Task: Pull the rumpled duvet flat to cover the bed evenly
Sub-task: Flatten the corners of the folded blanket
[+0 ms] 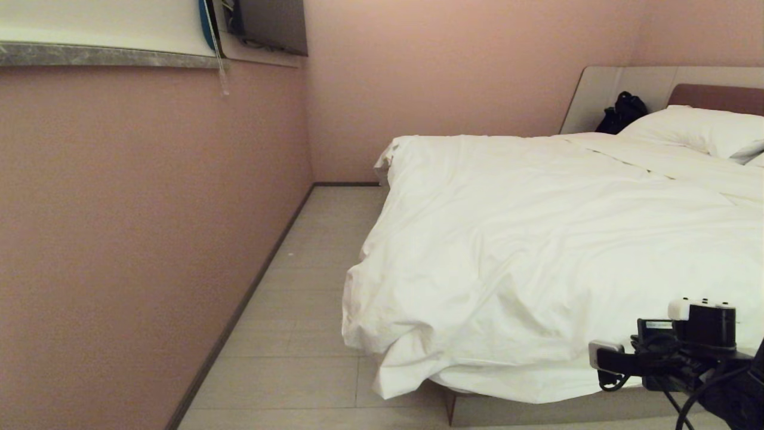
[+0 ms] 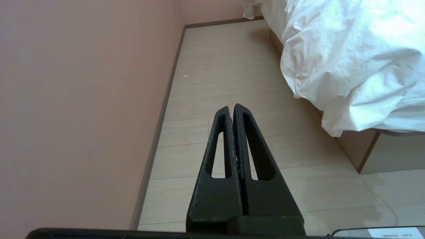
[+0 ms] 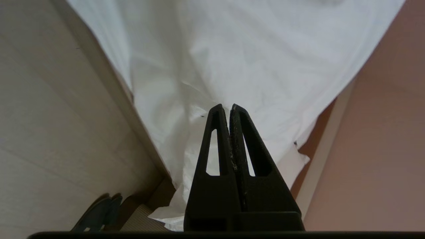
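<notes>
The white duvet [image 1: 537,251] lies wrinkled over the bed, and its near left corner hangs bunched over the beige base [image 1: 537,409]. My right arm [image 1: 674,352] reaches in at the lower right, by the bed's foot edge. In the right wrist view my right gripper [image 3: 225,107] is shut with nothing between its fingers, its tips pointing at the hanging duvet [image 3: 232,49]. My left gripper [image 2: 231,107] is shut and empty over the floor, apart from the duvet corner [image 2: 352,59] and the bed base [image 2: 382,152].
A pink wall [image 1: 149,209] runs along the left, leaving a narrow floor aisle [image 1: 310,286] beside the bed. A pillow [image 1: 698,131] and a black bag [image 1: 624,111] sit by the headboard [image 1: 716,95]. A grey ledge [image 1: 107,55] juts out high on the wall.
</notes>
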Controlling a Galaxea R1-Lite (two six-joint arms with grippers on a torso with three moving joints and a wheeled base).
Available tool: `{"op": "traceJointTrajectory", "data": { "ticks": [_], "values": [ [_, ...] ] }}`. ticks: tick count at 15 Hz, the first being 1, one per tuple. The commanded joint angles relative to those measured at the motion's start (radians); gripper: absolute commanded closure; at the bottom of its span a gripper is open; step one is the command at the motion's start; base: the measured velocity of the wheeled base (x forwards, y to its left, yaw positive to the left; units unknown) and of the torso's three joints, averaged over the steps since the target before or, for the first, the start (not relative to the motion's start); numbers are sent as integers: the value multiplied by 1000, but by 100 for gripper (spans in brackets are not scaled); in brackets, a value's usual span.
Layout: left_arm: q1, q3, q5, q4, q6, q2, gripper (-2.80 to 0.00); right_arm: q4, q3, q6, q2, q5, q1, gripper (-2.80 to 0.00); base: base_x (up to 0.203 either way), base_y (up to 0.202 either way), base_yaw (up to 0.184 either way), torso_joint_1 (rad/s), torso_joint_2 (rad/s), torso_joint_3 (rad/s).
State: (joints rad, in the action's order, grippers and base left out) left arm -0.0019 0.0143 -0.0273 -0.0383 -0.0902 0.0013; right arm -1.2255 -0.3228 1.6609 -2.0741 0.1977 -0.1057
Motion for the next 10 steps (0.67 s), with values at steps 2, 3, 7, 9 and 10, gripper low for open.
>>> {"op": "traceJointTrajectory", "data": {
  "ticks": [2,3,7,9,10],
  "values": [
    [0,1,0,0,0,0,0,-232,2,5,-57,-41,-26,0,0,0,0,0,0,0],
    [0,0,0,0,0,0,0,-231,3,3,-59,-57,-32,-280,0,0,0,0,0,0],
    [0,0,0,0,0,0,0,-225,17,-27,-83,-87,-51,-280,0,0,0,0,0,0],
    [0,1,0,0,0,0,0,-221,39,-38,-83,-115,-51,-280,0,0,0,0,0,0],
    [0,0,0,0,0,0,0,-220,49,-38,-85,-132,-51,-280,0,0,0,0,0,0]
  ]
}}
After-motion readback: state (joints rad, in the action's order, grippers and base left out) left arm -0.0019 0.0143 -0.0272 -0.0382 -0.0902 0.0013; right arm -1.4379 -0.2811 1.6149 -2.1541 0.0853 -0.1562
